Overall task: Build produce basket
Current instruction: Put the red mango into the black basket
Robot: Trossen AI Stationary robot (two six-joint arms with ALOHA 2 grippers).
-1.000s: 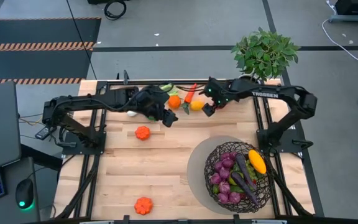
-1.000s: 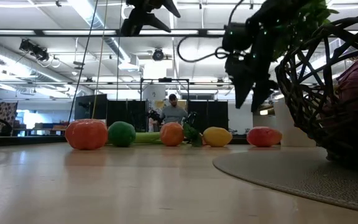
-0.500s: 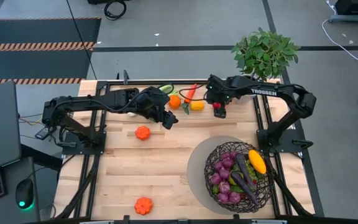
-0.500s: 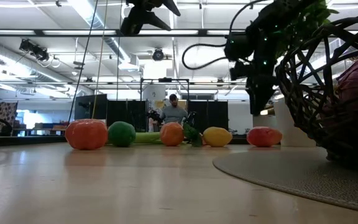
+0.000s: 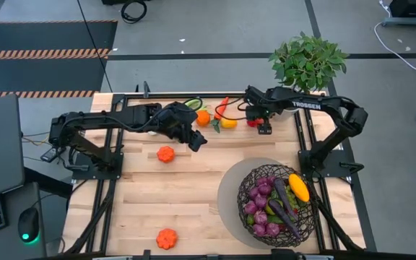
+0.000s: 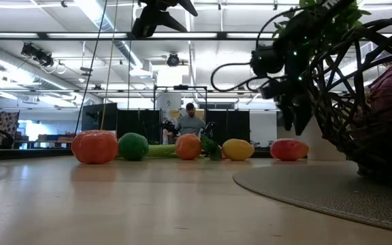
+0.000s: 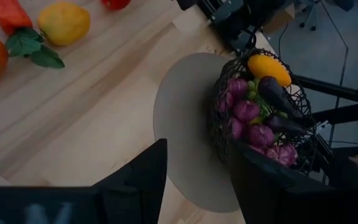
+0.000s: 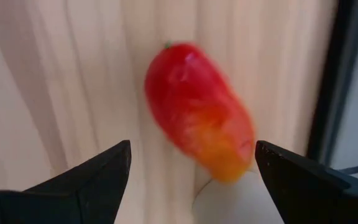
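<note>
**Hovering over the red fruit at the far edge**

Your right hand (image 5: 263, 128) hangs wide open and empty above a red-orange fruit (image 8: 199, 135) lying on the worktop (image 5: 186, 195) at the far right. Your left hand (image 5: 197, 141) waits mid-worktop, its fingers parted with nothing between them. The basket (image 5: 279, 204) sits on a round mat (image 7: 182, 124) at the near right, already holding purple pieces, eggplants and a yellow one.

A pale wooden plank tabletop (image 5: 186, 184) carries a round grey mat (image 5: 230, 189) under a woven wire basket (image 5: 280, 204) near the right front corner, two small orange pumpkins (image 5: 166, 154) on the left half, and a row of toy produce (image 5: 227, 122) along the far edge.
</note>
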